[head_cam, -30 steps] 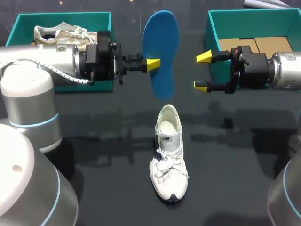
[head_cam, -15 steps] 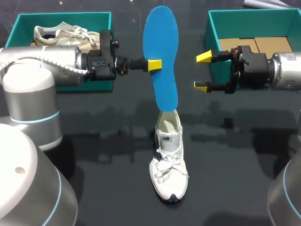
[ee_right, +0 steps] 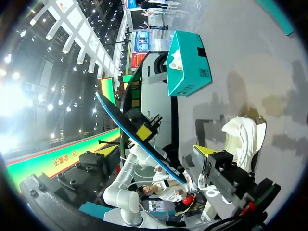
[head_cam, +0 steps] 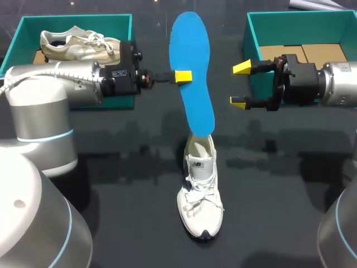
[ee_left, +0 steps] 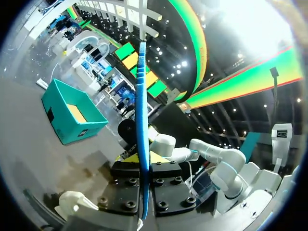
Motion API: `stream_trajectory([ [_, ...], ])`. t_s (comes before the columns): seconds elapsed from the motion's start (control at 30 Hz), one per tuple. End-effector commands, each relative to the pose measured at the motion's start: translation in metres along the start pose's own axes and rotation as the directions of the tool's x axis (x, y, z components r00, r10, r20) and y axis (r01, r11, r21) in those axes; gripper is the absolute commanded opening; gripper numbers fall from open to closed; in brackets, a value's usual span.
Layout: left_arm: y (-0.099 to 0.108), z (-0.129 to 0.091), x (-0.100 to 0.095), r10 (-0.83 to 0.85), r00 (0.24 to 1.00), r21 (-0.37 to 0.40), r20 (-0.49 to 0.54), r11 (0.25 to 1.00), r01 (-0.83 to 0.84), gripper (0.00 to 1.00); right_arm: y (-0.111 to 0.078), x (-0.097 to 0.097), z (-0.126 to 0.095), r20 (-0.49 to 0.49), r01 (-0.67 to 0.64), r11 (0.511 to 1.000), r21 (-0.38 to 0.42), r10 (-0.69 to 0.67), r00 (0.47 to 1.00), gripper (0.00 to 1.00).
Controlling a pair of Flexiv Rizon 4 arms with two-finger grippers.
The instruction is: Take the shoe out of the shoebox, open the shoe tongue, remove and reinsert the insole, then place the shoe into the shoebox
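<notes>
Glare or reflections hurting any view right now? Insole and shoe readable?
Head view: glossy black table carries soft arm reflections, no hard glare; blue insole and white shoe stand out. Left wrist view: ceiling light washes out a big patch beside the insole, seen edge-on in the left gripper. Right wrist view: a blown-out light patch off to one side; shoe and insole sit clear of it.

My left arm (head_cam: 56, 78) and right arm (head_cam: 341, 84) are thick silver-grey cylinders with thin light-blue joint rings. A white coiled cable (head_cam: 72, 88) runs along the left. Black screw-studded wrists (head_cam: 301, 78) carry yellow-tipped fingers (head_cam: 241, 68).
</notes>
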State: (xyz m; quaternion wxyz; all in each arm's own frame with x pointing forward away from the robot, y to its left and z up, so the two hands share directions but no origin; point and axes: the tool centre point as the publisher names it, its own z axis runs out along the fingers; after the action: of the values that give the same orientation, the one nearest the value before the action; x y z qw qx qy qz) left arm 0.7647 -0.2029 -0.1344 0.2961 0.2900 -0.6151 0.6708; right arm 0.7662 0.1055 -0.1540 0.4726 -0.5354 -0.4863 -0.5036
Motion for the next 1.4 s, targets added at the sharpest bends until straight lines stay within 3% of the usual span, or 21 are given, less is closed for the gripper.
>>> stream_trajectory([
  [0.03,0.004,0.002,-0.007,-0.065,0.998,0.040,-0.012,0.997,0.066,0.00,-0.001,0.000,0.000,0.003,0.000,1.000,-0.002,0.000,1.000,1.00],
  [0.2,0.007,0.002,-0.011,-0.192,0.981,0.106,-0.021,0.976,0.193,0.00,-0.001,0.000,0.000,0.003,0.000,1.000,-0.002,0.000,1.000,1.00],
  [0.53,0.007,0.004,-0.018,-0.276,0.961,0.087,-0.012,0.957,0.276,0.00,-0.001,0.000,0.000,0.003,0.000,1.000,-0.002,0.000,1.000,1.00],
  [0.73,0.007,0.006,-0.027,-0.359,0.933,0.084,-0.035,0.929,0.361,0.00,0.000,0.005,-0.007,0.111,0.031,0.999,-0.024,-0.029,0.993,1.00],
  [1.03,0.008,0.006,-0.029,-0.325,0.945,0.070,-0.022,0.943,0.326,0.00,0.002,0.011,-0.015,0.158,0.041,0.999,-0.032,-0.035,0.987,1.00],
  [1.4,0.009,0.007,-0.031,-0.375,0.927,0.077,-0.033,0.923,0.376,0.00,-0.002,0.034,-0.020,0.291,0.058,0.996,-0.066,-0.036,0.956,1.00],
])
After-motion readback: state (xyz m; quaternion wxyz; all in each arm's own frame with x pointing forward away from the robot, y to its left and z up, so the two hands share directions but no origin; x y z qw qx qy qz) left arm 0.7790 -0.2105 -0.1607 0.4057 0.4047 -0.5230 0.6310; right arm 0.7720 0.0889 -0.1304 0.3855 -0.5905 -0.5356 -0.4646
